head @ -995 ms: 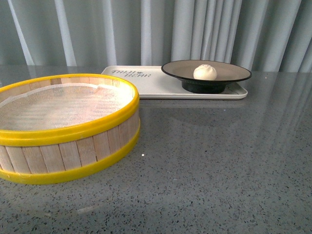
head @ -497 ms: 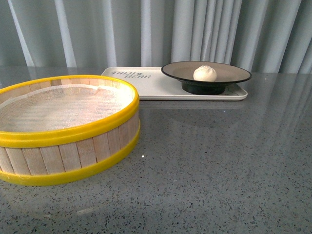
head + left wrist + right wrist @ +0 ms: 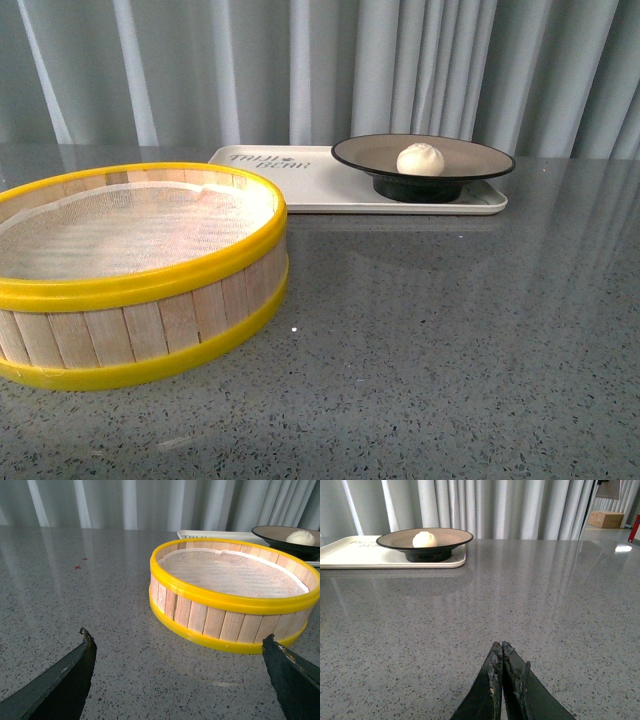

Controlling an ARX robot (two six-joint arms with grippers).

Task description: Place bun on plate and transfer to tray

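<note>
The white pleated bun (image 3: 420, 158) lies in the middle of the black-rimmed plate (image 3: 480, 155), and the plate stands on the right end of the cream tray (image 3: 290, 180) at the back of the table. The right wrist view has the bun (image 3: 424, 539), the plate (image 3: 395, 541) and the tray (image 3: 350, 555) far ahead. My right gripper (image 3: 500, 648) is shut and holds nothing, low over bare table well short of the tray. My left gripper (image 3: 177, 642) stands wide open and empty in front of the steamer basket. Neither arm shows in the front view.
A round wooden steamer basket (image 3: 150, 270) with yellow rims and a white cloth liner fills the near left of the grey speckled table (image 3: 450, 330); it is also in the left wrist view (image 3: 225, 605). Grey curtains hang behind the table.
The front view has shifted slightly, so the basket, tray and plate sit a little lower in the picture. The bun, plate and tray have kept their places relative to each other.
</note>
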